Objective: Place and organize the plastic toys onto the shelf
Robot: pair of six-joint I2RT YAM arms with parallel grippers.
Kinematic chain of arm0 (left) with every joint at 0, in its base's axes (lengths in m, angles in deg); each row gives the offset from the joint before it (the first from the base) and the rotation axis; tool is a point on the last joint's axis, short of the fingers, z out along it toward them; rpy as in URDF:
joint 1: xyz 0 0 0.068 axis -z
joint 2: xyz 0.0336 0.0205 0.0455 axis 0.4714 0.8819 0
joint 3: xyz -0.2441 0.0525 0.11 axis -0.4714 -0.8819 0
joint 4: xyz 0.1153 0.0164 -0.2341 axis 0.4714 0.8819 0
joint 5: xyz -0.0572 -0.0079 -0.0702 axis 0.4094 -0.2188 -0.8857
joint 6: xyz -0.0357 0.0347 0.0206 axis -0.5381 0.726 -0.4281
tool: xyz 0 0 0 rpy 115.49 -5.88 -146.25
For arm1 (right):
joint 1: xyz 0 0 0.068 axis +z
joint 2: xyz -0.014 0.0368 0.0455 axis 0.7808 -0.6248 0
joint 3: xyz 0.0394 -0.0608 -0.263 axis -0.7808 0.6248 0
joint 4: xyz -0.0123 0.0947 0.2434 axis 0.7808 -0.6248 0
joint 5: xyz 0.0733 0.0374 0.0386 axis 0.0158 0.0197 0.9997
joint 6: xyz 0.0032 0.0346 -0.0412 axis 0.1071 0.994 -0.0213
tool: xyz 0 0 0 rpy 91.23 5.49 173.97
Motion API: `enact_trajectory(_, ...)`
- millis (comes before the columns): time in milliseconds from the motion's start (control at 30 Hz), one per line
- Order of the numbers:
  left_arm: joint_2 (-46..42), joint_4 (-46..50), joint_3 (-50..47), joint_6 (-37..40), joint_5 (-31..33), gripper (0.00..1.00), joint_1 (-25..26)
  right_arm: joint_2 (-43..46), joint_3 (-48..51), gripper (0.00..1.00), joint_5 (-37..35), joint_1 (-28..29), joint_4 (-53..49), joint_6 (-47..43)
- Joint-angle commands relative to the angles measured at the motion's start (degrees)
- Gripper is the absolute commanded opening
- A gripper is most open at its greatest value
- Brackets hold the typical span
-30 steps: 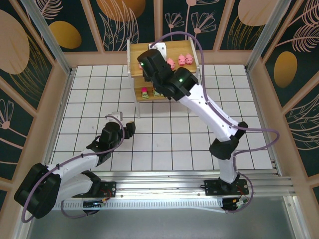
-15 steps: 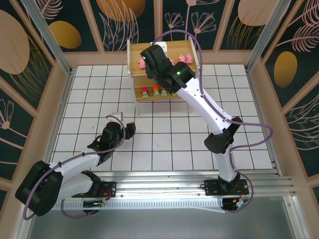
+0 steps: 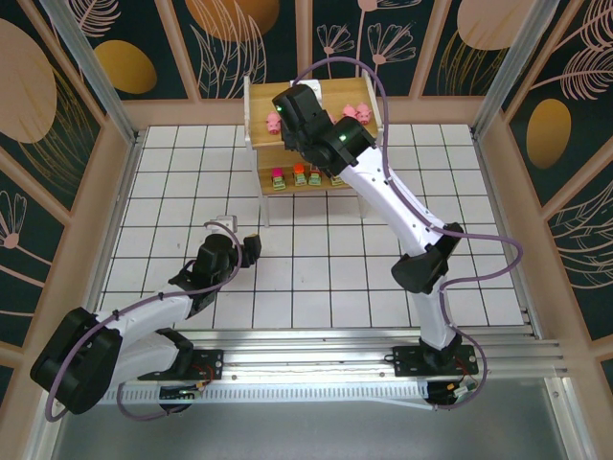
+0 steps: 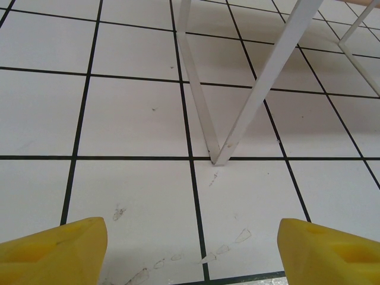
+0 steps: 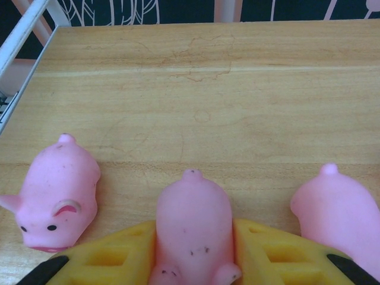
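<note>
The right pincer [image 5: 193,261] grips a pink pig [image 5: 191,219] over the shelf [image 5: 178,77] top board, other pigs [image 5: 56,190] just beside it on both sides. Lower straight, release gently, back out squarely. The left pincer [image 4: 190,249] hangs open.

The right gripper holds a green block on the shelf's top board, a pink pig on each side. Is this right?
No. In the right wrist view, the right gripper holds a pink pig, not a green block.
</note>
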Motion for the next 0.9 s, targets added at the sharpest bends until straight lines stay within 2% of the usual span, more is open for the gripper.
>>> enact_trajectory(0, 0.76, -2.30, 1.61, 0.69, -0.44, 0.76, -0.39, -1.90, -1.12, 0.36, 0.54, -0.75, -0.20, -0.63)
enact_trajectory(867, 2.09, -2.62, 2.13, 0.65, -0.90, 0.76, -0.39, -1.45, -0.58, 0.44, -0.38, -0.84, 2.08, -1.96)
